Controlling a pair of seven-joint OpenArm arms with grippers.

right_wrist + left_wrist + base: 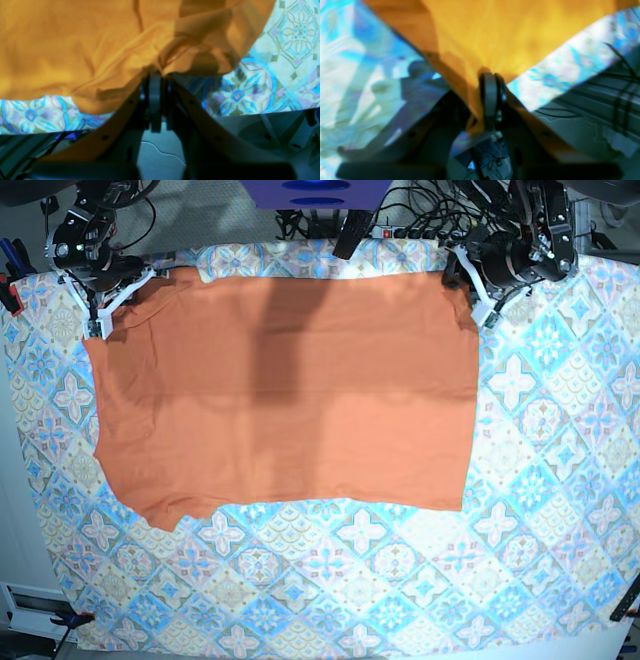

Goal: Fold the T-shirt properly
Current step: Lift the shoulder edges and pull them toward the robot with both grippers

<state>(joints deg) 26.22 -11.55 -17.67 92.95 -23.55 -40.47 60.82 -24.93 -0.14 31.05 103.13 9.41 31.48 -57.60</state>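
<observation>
T-shirt fabric was pinched at both far corners by the two grippers. In the left wrist view, the left gripper was seen with its jaws drawn together on a gathered point of the orange cloth, which fanned out from the fingertips across the upper part of the view. In the right wrist view, the right gripper was likewise clamped tight on a bunched fold of the shirt, with creases spreading away from the grip. In the base view, the left gripper was placed at the shirt's far corner on that view's right, and the right gripper at the far corner on that view's left. The garment was spread flat and wide across the far half of the patterned tablecloth, its near edge running roughly straight, with a small uneven flap at the near corner on the view's left. A broad shadow was cast down the middle of the fabric. Cables were bundled beyond the far edge of the table.
</observation>
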